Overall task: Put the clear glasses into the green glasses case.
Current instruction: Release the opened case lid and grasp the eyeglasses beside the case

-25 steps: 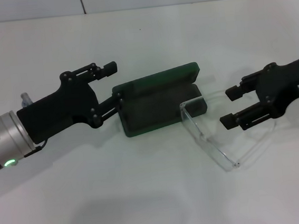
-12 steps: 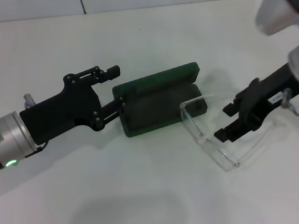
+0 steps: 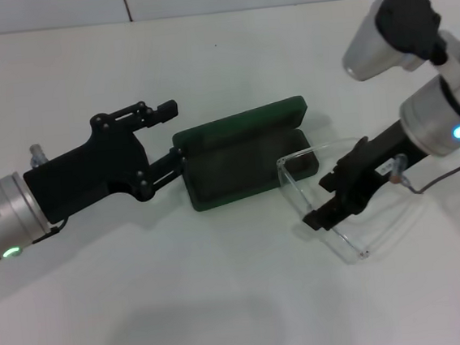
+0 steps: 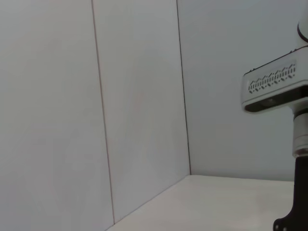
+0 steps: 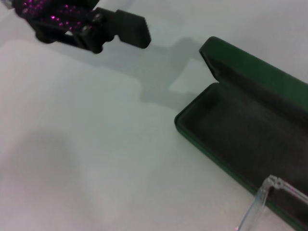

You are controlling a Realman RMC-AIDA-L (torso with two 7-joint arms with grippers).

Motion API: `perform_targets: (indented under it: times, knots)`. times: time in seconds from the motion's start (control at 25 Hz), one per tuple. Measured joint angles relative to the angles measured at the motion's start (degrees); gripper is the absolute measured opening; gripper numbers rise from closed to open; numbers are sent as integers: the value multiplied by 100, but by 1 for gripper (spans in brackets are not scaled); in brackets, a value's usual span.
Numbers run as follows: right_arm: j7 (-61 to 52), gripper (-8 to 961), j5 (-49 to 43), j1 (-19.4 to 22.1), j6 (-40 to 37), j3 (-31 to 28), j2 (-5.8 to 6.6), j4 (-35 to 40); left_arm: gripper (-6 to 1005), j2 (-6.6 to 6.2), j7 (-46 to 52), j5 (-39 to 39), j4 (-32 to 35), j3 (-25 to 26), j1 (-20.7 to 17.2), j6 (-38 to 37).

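The green glasses case point(image 3: 244, 152) lies open near the middle of the white table point(image 3: 226, 303), its lid tipped back toward the far wall and its dark lined tray facing up. The right wrist view shows the same tray point(image 5: 250, 130), with nothing inside except the tip of one clear arm reaching over its near rim.

The clear glasses point(image 3: 319, 209) rest on the table just beside the case's right end, on the robot's right. One thin arm lies across the corner of the case, while the front of the frame runs away from it toward the near edge of the table. The lenses are faint against the white surface.

The right tool point(image 3: 334, 197) is down over the glasses, its two black fingers spread apart, one on each side of the frame's front. Whether the fingers touch the frame cannot be told, and nothing is gripped between them.

The left tool point(image 3: 169, 129) is at the case's left end. Its fingers stand wide apart: the nearer one point(image 3: 175, 156) hovers well above the end of the case, and the farther one point(image 3: 163, 110) sits clear of it above the table. It holds nothing between them. The left wrist view shows only pale wall panels, some of the white table and part of the robot's other arm point(image 4: 276, 86).
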State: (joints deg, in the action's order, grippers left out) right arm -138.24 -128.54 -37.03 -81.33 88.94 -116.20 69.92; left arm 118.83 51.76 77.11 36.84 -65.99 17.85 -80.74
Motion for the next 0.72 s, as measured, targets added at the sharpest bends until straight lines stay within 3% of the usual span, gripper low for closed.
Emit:
perform_targets:
  times: [0.4, 0.72]
  knots:
    - [-737, 694, 31, -12, 857, 918, 2, -161, 528, 9, -204, 0, -81, -2, 2, 0]
    - [-1029, 694, 23, 87, 1021, 1009, 2, -206, 529, 9, -208, 2, -82, -1, -15, 5]
